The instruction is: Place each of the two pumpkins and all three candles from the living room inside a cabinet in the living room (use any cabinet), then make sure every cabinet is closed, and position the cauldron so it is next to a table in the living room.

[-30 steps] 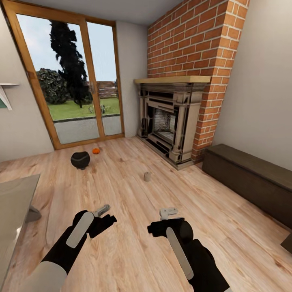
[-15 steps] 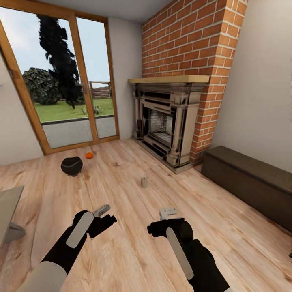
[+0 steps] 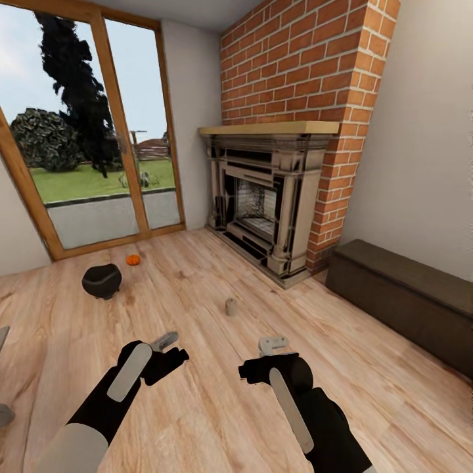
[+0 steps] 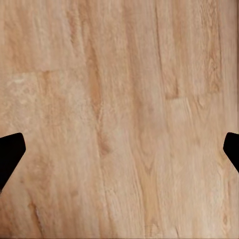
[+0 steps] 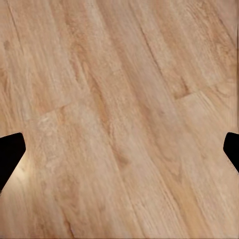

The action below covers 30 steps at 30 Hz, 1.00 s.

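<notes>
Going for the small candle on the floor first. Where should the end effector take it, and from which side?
Grip the candle across its round sides, probably coming down from above. It stands upright and alone on the wooden floor, with no handle or edge to favour. The open right end effector looks nearer.

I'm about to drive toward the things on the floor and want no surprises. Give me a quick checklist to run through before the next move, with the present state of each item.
1. Left gripper free: ok, open over bare floor.
2. Right gripper free: ok, open, nothing between the fingers.
3. Candle located: ok, upright on the floor ahead.
4. Pumpkin located: ok, near the glass door, beside the cauldron.
5. Cabinet closed: cannot tell, seen at an angle along the right wall.
6. Other pumpkin and two candles: cannot tell.
</notes>
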Motion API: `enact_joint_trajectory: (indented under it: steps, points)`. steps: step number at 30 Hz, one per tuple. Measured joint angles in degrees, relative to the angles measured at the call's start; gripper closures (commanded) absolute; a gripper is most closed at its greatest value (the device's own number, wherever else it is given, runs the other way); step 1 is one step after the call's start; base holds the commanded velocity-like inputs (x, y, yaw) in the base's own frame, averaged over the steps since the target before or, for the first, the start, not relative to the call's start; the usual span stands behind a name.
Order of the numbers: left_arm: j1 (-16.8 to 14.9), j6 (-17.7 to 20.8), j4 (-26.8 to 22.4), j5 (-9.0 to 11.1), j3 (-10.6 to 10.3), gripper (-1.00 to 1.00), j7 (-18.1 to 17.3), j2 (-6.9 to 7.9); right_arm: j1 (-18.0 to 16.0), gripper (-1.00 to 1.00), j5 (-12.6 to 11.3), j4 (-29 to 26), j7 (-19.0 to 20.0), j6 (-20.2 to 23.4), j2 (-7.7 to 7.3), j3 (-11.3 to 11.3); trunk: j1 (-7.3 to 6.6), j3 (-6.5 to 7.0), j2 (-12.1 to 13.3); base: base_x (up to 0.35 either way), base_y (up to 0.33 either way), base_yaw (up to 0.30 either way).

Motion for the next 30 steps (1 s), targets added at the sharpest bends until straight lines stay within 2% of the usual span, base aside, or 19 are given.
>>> enact_joint_trajectory:
  steps: [30]
  points:
    - [0.0, 0.0, 0.0, 0.0, 0.0, -1.0, 0.0, 0.0, 0.0, -1.0, -0.4, 0.0, 0.0, 0.1, -0.09, 0.0, 0.0, 0.0, 0.0, 0.328, 0.168, -0.253]
